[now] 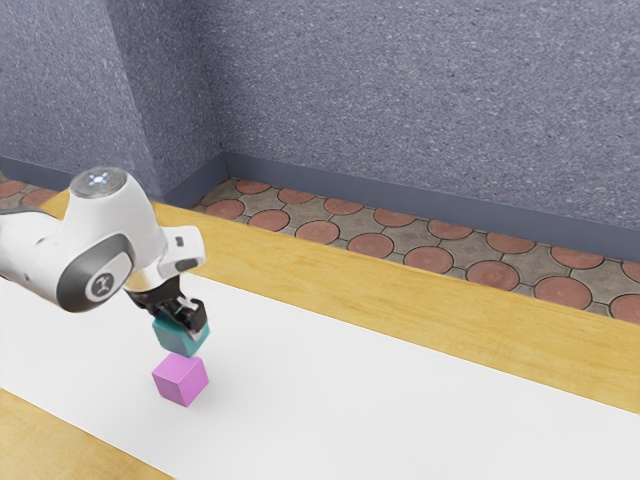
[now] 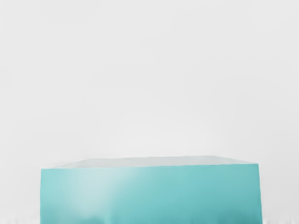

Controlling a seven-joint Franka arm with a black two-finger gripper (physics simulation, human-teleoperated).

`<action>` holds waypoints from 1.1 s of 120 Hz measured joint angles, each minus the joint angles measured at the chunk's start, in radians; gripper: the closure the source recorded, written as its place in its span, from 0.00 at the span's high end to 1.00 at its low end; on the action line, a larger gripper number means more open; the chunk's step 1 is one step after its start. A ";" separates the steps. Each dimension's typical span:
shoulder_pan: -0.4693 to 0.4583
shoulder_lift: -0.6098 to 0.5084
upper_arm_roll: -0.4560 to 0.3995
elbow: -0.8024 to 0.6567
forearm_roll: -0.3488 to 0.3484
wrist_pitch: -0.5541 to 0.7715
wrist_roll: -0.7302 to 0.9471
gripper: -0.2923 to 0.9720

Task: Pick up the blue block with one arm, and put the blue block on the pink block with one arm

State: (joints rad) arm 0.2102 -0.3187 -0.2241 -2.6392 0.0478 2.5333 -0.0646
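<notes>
White mat [image 1: 400,370] covers the wooden table [image 1: 420,295]; the gripper [image 1: 177,318], closed around 1 blue block [image 1: 178,341], holds it directly over the pink block [image 1: 180,380], contact unclear.

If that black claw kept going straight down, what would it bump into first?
Probably the pink block: the gripper, shut on the blue block, points down right above it. Whether the blocks touch is unclear.

- my arm [image 1: 100,255]: smooth white plastic shell, slightly glossy
- blue block [image 1: 172,340]: smooth, soft sheen
- pink block [image 1: 180,380]: smooth, matt
- table [image 1: 420,295]: grained wood, under a matt white sheet [image 1: 400,400]
- wall [image 1: 400,90]: rough, speckled
</notes>
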 joint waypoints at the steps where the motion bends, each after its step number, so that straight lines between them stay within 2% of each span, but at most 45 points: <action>1: 0.000 -0.005 0.000 -0.005 -0.002 -0.001 0.000 0.51; 18: 0.001 -0.052 0.004 -0.074 -0.029 -0.007 -0.002 0.51; 33: 0.001 -0.038 0.008 -0.083 -0.043 -0.010 -0.003 0.51; 55: 0.001 -0.021 0.051 -0.084 -0.049 -0.015 0.018 0.51; 132: -0.006 0.036 0.060 -0.025 -0.059 -0.046 0.148 0.52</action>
State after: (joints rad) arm 0.2047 -0.2832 -0.1644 -2.6640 -0.0112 2.4870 0.0837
